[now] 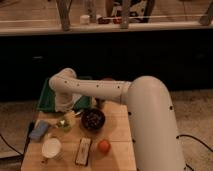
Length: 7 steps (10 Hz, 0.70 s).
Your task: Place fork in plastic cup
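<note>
Camera view: the white arm reaches down over the wooden table [117, 125], and its gripper [66, 113] hangs just left of the dark round bowl [93, 119] and directly above the small translucent light-green plastic cup [64, 125]. A thin pale sliver, a gripper fingertip, shows beside the cup on the side nearest the bowl. How wide the gripper stands, or whether it holds the fork, I cannot tell. Left of the bowl and behind it lies a green tray [46, 98]. In front of the bowl are a larger white cup [51, 147], a flat pale rectangular bar [83, 151] with a dark inner strip and an orange fruit [103, 146].
</note>
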{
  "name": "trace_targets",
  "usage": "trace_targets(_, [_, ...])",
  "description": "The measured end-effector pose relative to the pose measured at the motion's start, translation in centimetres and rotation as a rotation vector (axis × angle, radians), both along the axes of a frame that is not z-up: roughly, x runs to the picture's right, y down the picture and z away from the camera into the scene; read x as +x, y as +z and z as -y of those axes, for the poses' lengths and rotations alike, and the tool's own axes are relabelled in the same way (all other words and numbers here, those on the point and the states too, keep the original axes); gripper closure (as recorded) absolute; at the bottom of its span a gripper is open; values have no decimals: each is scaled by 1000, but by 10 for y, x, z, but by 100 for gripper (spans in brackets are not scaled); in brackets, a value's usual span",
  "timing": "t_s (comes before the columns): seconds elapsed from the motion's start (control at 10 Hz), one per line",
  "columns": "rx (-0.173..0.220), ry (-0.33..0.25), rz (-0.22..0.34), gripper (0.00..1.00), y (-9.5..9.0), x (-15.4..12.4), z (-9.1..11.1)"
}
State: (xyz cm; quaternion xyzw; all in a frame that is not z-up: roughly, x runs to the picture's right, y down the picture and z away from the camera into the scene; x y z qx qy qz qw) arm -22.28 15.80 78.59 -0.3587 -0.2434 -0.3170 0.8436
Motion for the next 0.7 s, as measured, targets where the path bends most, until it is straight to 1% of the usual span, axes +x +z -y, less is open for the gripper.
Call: trace_targets(0.7, [1, -5, 6, 20, 0, 1, 5])
